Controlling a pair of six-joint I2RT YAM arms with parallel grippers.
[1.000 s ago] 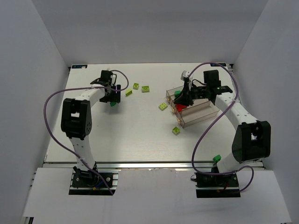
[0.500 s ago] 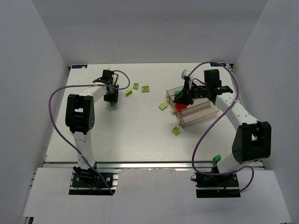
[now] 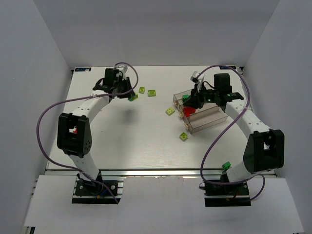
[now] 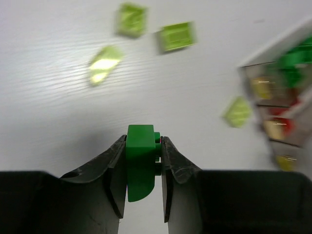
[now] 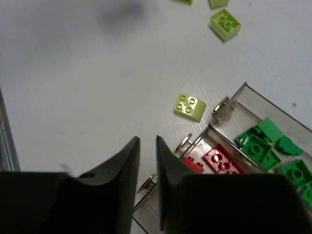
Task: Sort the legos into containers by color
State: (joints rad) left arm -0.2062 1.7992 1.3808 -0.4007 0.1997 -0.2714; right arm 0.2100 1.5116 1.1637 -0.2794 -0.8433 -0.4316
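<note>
My left gripper (image 4: 143, 146) is shut on a dark green lego (image 4: 141, 161) and holds it off the table; from above this gripper (image 3: 128, 94) is at the far left of centre. Loose lime legos (image 3: 152, 92) (image 3: 169, 111) (image 3: 184, 136) lie on the table, and some show blurred in the left wrist view (image 4: 176, 36). The clear containers (image 3: 207, 117) sit at the right. My right gripper (image 5: 146, 141) hovers at their near-left corner (image 3: 191, 103), its jaws a narrow gap apart with nothing between. In the bins lie red legos (image 5: 223, 161) and dark green legos (image 5: 261, 144).
White walls close in the table on the left, right and back. Purple cables loop from both arms above the table. A lime lego (image 5: 190, 106) lies just outside the containers' corner, and another (image 5: 225, 23) lies farther out.
My left gripper shut on the dark green lego, lifted it and swung right toward the lime pieces. My right gripper's jaws parted slightly over the containers and drew back a little.
</note>
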